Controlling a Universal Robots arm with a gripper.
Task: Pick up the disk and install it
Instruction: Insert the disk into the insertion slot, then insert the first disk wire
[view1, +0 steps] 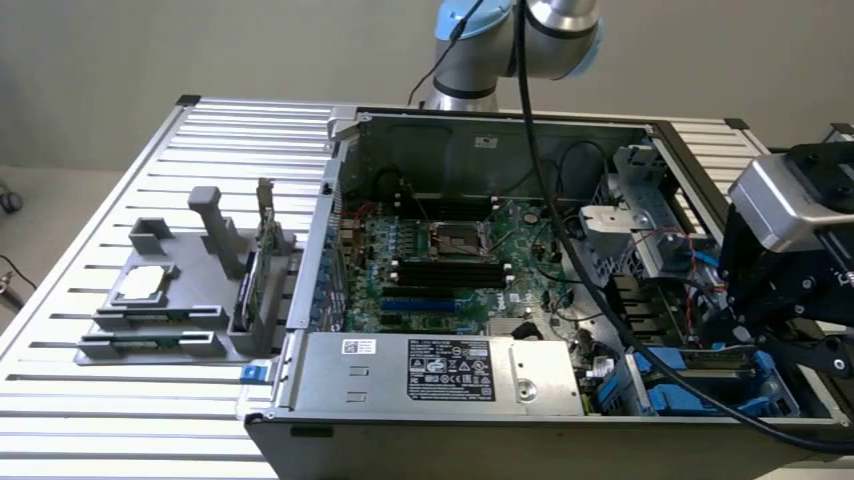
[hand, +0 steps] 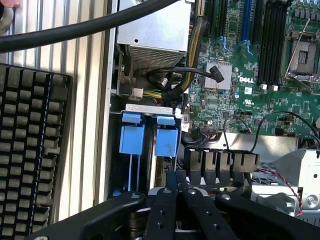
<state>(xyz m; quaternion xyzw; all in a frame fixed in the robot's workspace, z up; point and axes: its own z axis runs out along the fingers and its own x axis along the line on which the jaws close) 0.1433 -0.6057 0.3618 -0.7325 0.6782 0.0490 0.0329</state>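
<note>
My gripper (view1: 747, 335) hangs over the drive bay at the front corner of the open computer case (view1: 467, 130), on the exterior view's right. In the wrist view my gripper (hand: 177, 176) is shut, its black fingers pressed together with nothing between them. Just beyond the fingertips, two blue plastic carriers (hand: 132, 140) (hand: 166, 141) stand side by side in the bay; in the exterior view they are the blue carriers (view1: 687, 385). The disk's metal body is hidden, and I cannot tell which carrier frames it.
The motherboard (view1: 441, 260) and the silver power supply (view1: 441, 370) lie inside the case. A grey fixture (view1: 174, 320) on the exterior view's left holds a small silver chip (view1: 144, 285) and a green card (view1: 267, 240). A black cable (view1: 561, 200) runs across the case.
</note>
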